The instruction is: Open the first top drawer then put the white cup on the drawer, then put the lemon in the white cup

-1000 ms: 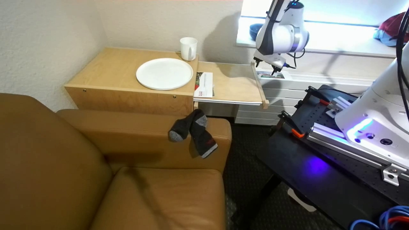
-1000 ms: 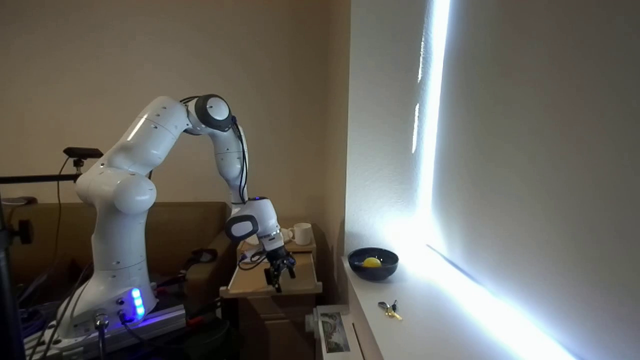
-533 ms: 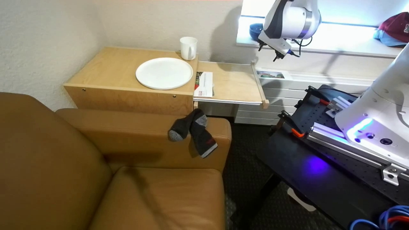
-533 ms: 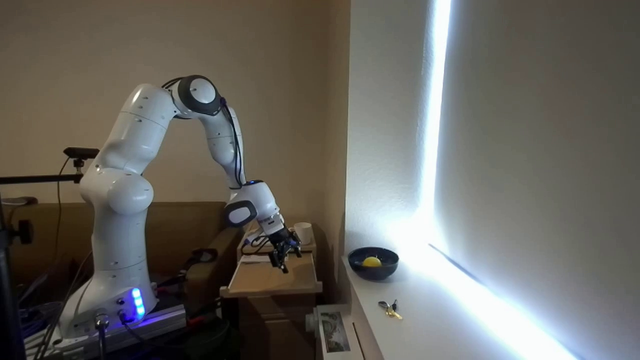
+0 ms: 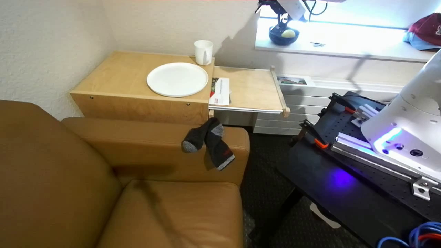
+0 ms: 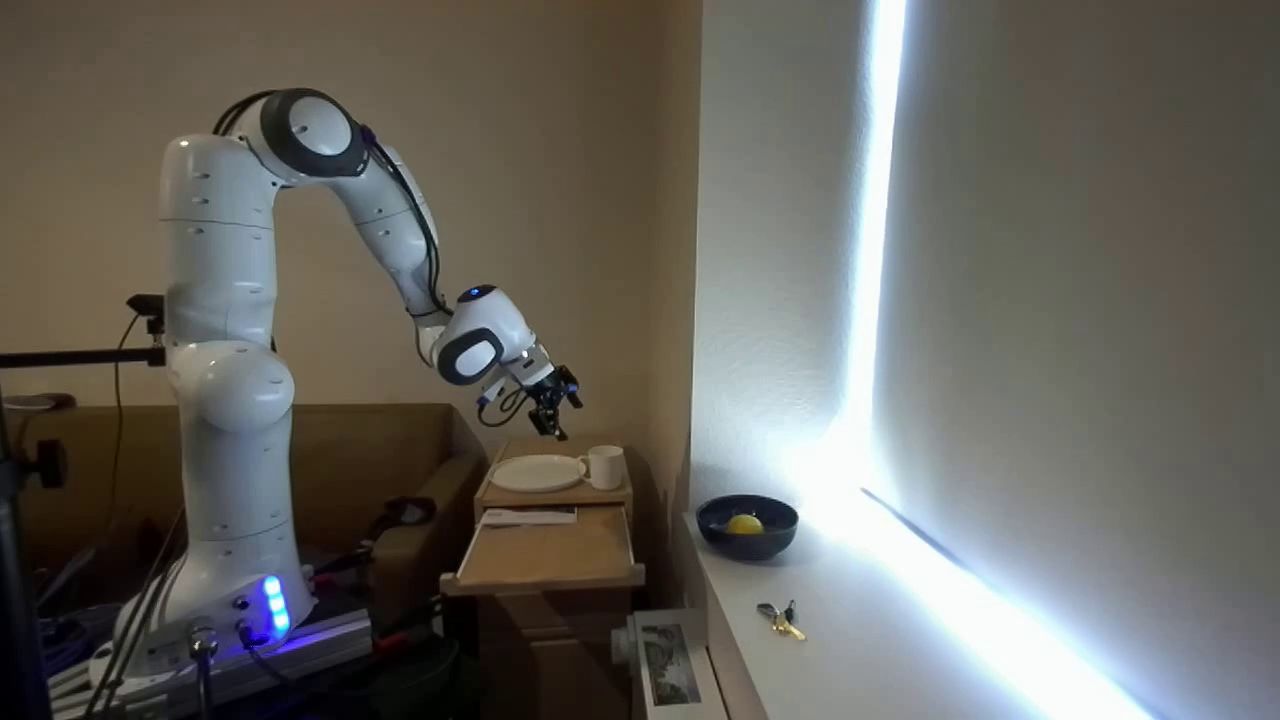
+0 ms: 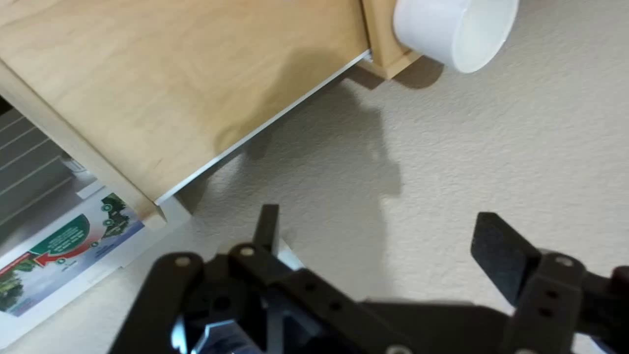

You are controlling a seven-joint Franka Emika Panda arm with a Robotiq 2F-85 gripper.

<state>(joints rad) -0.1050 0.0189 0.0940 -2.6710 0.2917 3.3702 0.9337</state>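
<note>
Gripper (image 7: 381, 240): jaws are standing apart. Far cabinet (image 5: 120, 74): white mug (image 5: 202, 53) resting atop, top drawer (image 5: 253, 88) standing open. Right windowsill (image 6: 850, 630): dark-blue bowl (image 6: 747, 549) holding lemon (image 6: 744, 524).

You have a white cup (image 5: 203, 52) and plate (image 5: 177, 80) on the cabinet (image 5: 127, 70), paper (image 5: 220, 93) in the open drawer (image 5: 253, 88), a bowl (image 6: 748, 548), keys (image 6: 783, 624) and cap (image 5: 423, 33) on the windowsill (image 5: 344, 43).

Top drawer (image 6: 555, 556) extended; white cup (image 6: 606, 470) beside plate (image 6: 536, 474); lemon (image 6: 744, 524) in dark bowl (image 6: 746, 549); end effector (image 6: 568, 420) aloft.

Brown sofa (image 5: 148, 172), pale textured walls (image 5: 55, 44)
</note>
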